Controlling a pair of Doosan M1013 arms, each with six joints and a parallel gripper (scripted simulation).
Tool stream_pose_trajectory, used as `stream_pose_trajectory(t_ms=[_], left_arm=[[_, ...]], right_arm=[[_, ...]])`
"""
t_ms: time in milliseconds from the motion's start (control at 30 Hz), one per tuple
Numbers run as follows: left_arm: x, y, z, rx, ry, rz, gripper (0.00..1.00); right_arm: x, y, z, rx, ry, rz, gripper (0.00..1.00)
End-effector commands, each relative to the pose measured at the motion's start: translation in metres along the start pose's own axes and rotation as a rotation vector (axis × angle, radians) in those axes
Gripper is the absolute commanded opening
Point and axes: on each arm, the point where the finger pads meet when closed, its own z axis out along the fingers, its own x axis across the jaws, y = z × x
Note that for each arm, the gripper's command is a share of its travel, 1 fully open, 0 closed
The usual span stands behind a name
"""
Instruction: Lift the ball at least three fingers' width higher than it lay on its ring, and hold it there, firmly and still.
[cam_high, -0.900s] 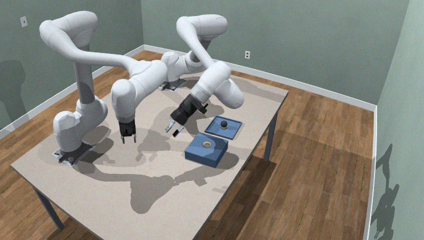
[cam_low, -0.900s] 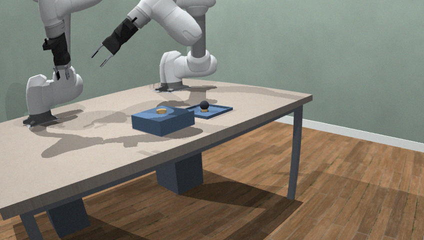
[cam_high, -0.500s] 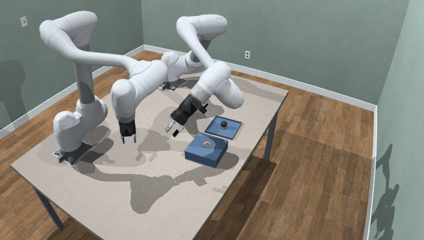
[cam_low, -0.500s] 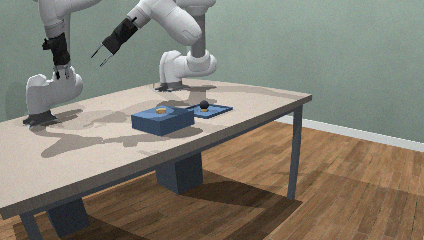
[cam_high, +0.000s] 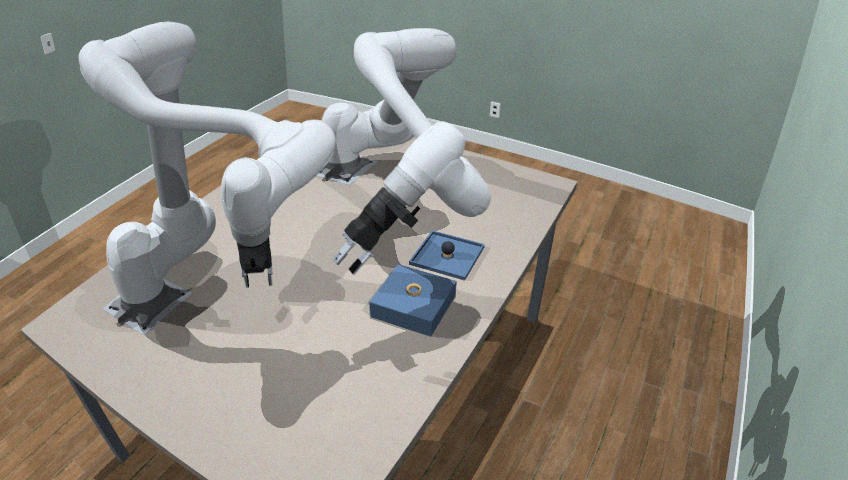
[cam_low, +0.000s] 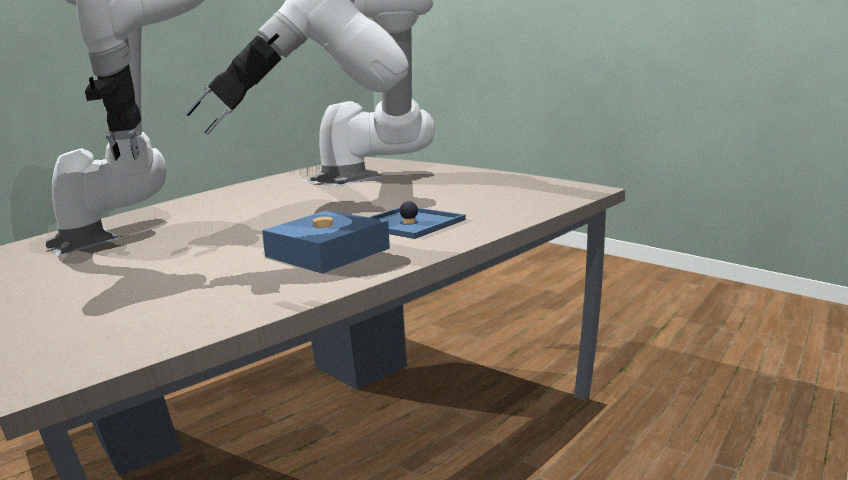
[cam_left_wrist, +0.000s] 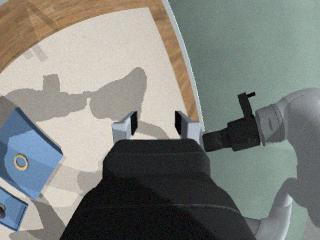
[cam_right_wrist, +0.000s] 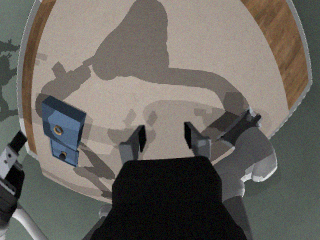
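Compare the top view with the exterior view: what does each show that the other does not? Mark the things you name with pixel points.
Only top: a wall outlet (cam_high: 494, 105) and a wall plate (cam_high: 47, 36).
Only exterior: two dark blocks (cam_low: 380, 350) (cam_low: 139, 434) beneath the table.
Both: the dark ball (cam_high: 448, 246) (cam_low: 408, 209) (cam_left_wrist: 1, 212) (cam_right_wrist: 63, 155) above the blue tray (cam_high: 437, 269) (cam_low: 440, 224) (cam_left_wrist: 22, 217) (cam_right_wrist: 73, 161), the blue box (cam_high: 398, 315) (cam_low: 291, 246) (cam_left_wrist: 42, 145) (cam_right_wrist: 65, 115), and the left gripper (cam_high: 346, 266) (cam_low: 198, 123) (cam_left_wrist: 156, 118) (cam_right_wrist: 18, 141) and right gripper (cam_high: 258, 284) (cam_low: 125, 157) (cam_left_wrist: 186, 138) (cam_right_wrist: 164, 131), both open.

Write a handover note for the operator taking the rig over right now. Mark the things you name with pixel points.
Left gripper (cam_high: 346, 265) (cam_low: 198, 123) (cam_left_wrist: 156, 121) (cam_right_wrist: 17, 145): open, tilted, above the table.
Right gripper (cam_high: 258, 284) (cam_low: 126, 155) (cam_left_wrist: 206, 142) (cam_right_wrist: 165, 136): open, pointing down, farther from the ball.
Ball (cam_high: 448, 247) (cam_low: 408, 209) (cam_left_wrist: 1, 212) (cam_right_wrist: 62, 155): on its ring (cam_high: 447, 255) (cam_low: 408, 220) in the blue tray (cam_high: 425, 252) (cam_low: 434, 223) (cam_left_wrist: 17, 215) (cam_right_wrist: 72, 160). Another ring (cam_high: 407, 289) (cam_low: 322, 224) (cam_left_wrist: 15, 162) (cam_right_wrist: 55, 131) lies on the blue box (cam_high: 398, 309) (cam_low: 291, 246) (cam_left_wrist: 40, 170) (cam_right_wrist: 65, 117).
Done: no grasp, no lift.
Left: grip the ball, raise it three fingers' width or more, hold it firmly and still.
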Motion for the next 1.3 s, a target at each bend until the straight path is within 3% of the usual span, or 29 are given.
stream_pose_trajectory(t_ms=[0,200,433,700,767,833,1267], left_arm=[[-0.005,-0.001,-0.007,0.005,-0.003,0.006,1.0],[-0.024,-0.005,-0.023,0.015,-0.013,0.019,1.0],[-0.084,-0.012,-0.075,0.045,-0.045,0.059,1.0],[-0.196,-0.005,-0.174,0.089,-0.11,0.133,1.0],[-0.196,-0.005,-0.174,0.089,-0.11,0.133,1.0],[-0.231,0.002,-0.204,0.1,-0.13,0.155,1.0],[-0.421,0.094,-0.368,0.129,-0.261,0.296,1.0]], right_arm=[[0.0,0.0,-0.001,0.0,-0.001,0.0,1.0],[0.0,0.0,-0.001,0.0,-0.001,0.0,1.0],[0.0,0.0,-0.001,0.0,-0.001,0.0,1.0],[0.0,0.0,-0.001,0.0,-0.001,0.0,1.0],[0.0,0.0,-0.001,0.0,-0.001,0.0,1.0],[0.0,0.0,-0.001,0.0,-0.001,0.0,1.0],[0.0,0.0,-0.001,0.0,-0.001,0.0,1.0]])
